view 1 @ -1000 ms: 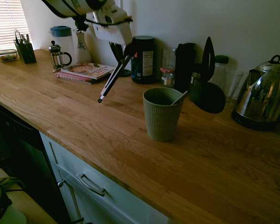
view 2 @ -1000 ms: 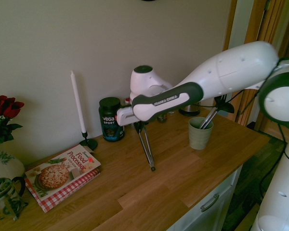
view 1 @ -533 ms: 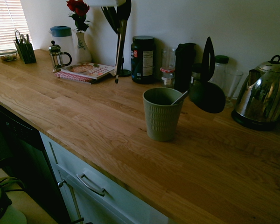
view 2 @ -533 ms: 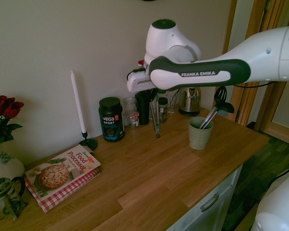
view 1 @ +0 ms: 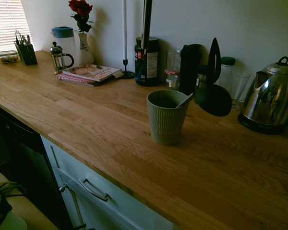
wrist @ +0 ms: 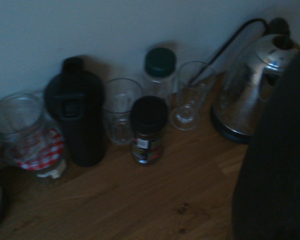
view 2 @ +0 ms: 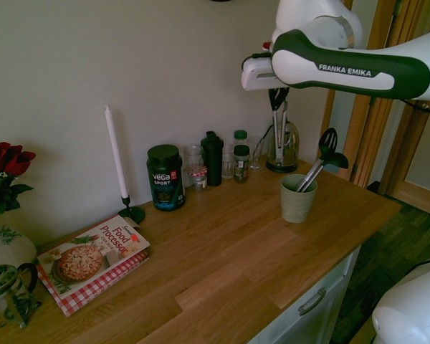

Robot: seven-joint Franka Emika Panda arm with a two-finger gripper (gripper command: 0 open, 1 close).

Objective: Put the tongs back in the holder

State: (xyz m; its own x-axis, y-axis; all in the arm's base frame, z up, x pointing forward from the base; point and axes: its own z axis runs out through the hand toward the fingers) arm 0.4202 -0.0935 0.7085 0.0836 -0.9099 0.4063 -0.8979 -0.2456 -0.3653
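Holder point(view 2: 297, 199) on the counter point(view 2: 222, 265) contains a black ladle point(view 2: 322, 154); gripper point(view 2: 279, 100), jaws pinching the tongs point(view 2: 280, 140), hangs above.

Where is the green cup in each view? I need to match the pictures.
First exterior view: the green cup stands at the centre of the counter.
Second exterior view: the cup is right of centre, lower in the picture than the hanging tongs.
Wrist view: not in it.
Shared landmark: the black bottle by the wall.
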